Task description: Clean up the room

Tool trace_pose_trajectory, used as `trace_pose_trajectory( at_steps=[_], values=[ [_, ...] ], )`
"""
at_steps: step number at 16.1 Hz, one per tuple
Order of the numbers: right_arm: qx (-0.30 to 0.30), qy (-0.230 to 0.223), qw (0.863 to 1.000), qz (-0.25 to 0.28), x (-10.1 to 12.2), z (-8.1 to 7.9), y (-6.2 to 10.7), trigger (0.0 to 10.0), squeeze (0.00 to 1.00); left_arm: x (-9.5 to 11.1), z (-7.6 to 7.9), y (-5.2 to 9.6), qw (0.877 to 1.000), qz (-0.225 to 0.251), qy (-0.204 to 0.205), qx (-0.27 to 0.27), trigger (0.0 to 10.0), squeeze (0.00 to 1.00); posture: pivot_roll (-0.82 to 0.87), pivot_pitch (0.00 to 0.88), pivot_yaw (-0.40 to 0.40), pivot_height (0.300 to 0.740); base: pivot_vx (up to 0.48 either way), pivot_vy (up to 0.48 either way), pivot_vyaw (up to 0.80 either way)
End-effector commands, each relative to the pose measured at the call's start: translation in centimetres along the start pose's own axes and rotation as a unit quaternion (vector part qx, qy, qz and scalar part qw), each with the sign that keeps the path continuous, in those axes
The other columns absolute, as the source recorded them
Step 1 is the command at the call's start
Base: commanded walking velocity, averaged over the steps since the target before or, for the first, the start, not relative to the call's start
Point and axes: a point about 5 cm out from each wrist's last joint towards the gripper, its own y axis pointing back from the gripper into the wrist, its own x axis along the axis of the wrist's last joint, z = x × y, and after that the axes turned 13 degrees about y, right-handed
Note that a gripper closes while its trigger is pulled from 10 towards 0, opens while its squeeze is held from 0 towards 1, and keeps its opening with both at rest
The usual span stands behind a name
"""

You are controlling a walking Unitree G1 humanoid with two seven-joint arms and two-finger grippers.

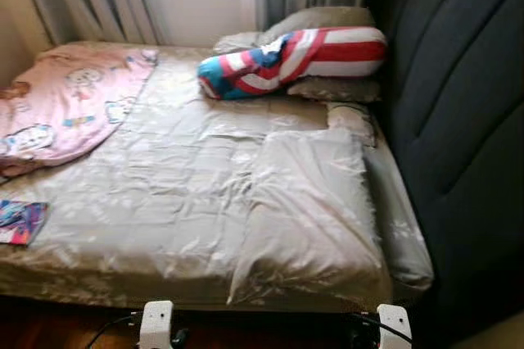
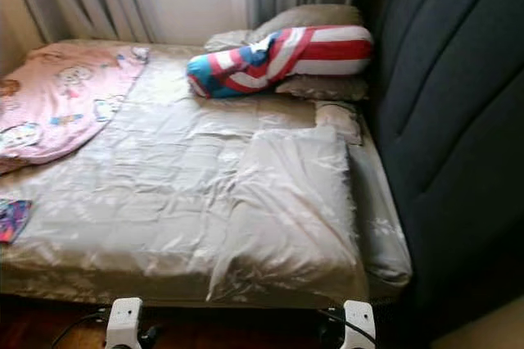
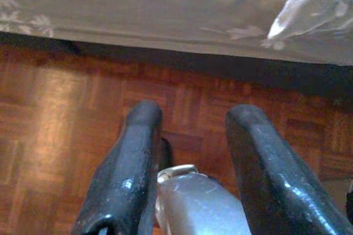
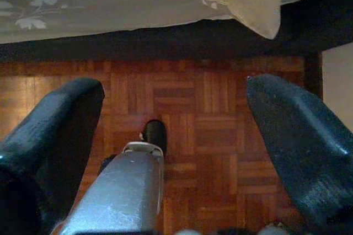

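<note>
The bed [image 1: 188,193] stretches ahead of both tools, which hang low over the wooden floor [image 3: 55,113] at its near edge. The left tool [image 3: 190,122] and right tool [image 4: 174,102] each have fingers spread apart, holding nothing. A beige sheet [image 1: 180,177] lies wrinkled, a loose pillow [image 1: 307,210] near right. A striped pillow [image 1: 295,58] sits far right, a pink blanket [image 1: 65,99] far left. A colourful book [image 1: 20,222] is cut off at the left edge.
</note>
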Motion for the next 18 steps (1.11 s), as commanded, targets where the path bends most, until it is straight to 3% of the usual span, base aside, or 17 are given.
trace_pose_trajectory(
  at_steps=[1, 4, 7, 18],
  values=[
    [-0.003, 0.002, 1.000, 0.004, 0.22, 0.17, -0.02, 10.0, 0.00, -0.58, 0.00, 0.09, 1.000, -0.016, -0.004, 0.000, 10.0, 0.00, 0.04, 0.000, -0.051, 0.740, 0.000, 0.000, 0.00],
    [-0.002, -0.003, 1.000, 0.004, 0.16, 0.09, -0.02, 10.0, 0.00, -0.56, -0.04, 0.09, 1.000, -0.016, -0.007, 0.001, 10.0, 0.00, 0.03, 0.000, -0.045, 0.740, 0.000, 0.000, 0.00],
    [-0.005, -0.004, 1.000, 0.006, 0.19, 0.23, -0.01, 10.0, 0.00, -0.50, -0.04, 0.08, 1.000, -0.015, -0.009, 0.001, 10.0, 0.00, 0.03, 0.000, -0.045, 0.740, 0.000, 0.000, -0.76],
    [-0.007, -0.011, 1.000, 0.013, 0.46, 0.10, -0.06, 10.0, 0.00, -0.34, -0.16, 0.07, 1.000, -0.012, -0.008, 0.002, 10.0, 0.00, 0.04, 0.008, -0.045, 0.740, 0.022, 0.000, 0.00]
  ],
)
